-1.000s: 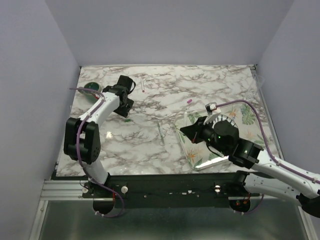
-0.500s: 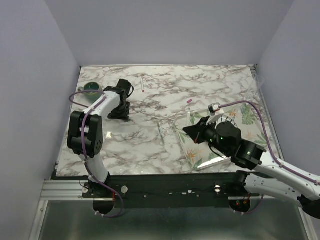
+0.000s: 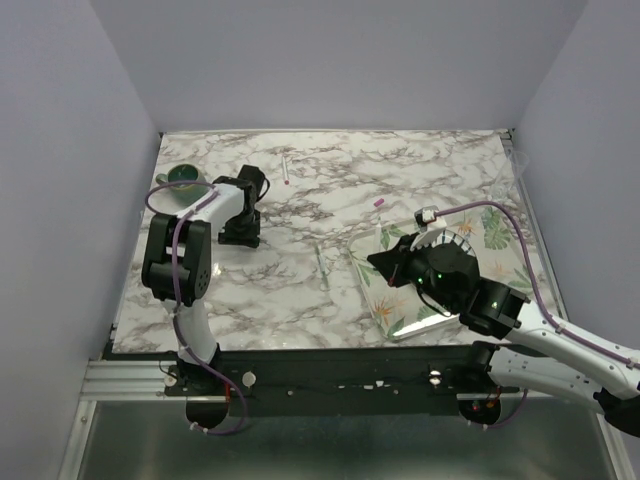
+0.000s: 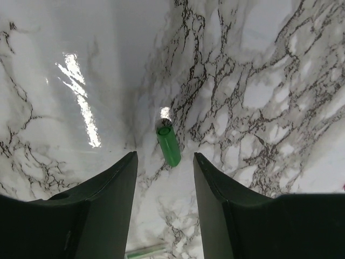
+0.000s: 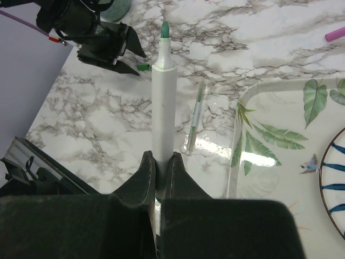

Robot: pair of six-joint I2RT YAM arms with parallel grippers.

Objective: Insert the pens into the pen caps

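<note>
Left gripper point(image 4: 164, 155) open above small green tube cap point(image 4: 168, 145). Right gripper point(image 5: 160, 159) clamps white green-tipped pen point(image 5: 163, 97); slim clear pen point(image 5: 195, 116) beside leaf-print tray point(image 5: 269, 137).

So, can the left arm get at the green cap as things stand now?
Probably yes. The left pincer is open and aimed at the green cap, which lies alone on the marble table; nothing stands between them.

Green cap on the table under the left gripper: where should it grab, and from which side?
Take the green cap across mid-barrel, coming straight down from above. It lies flat on its side, with its long axis running between the fingers of the open left gripper, so they can close on its two long sides. The far end looks like its open mouth, so keep that clear.
</note>
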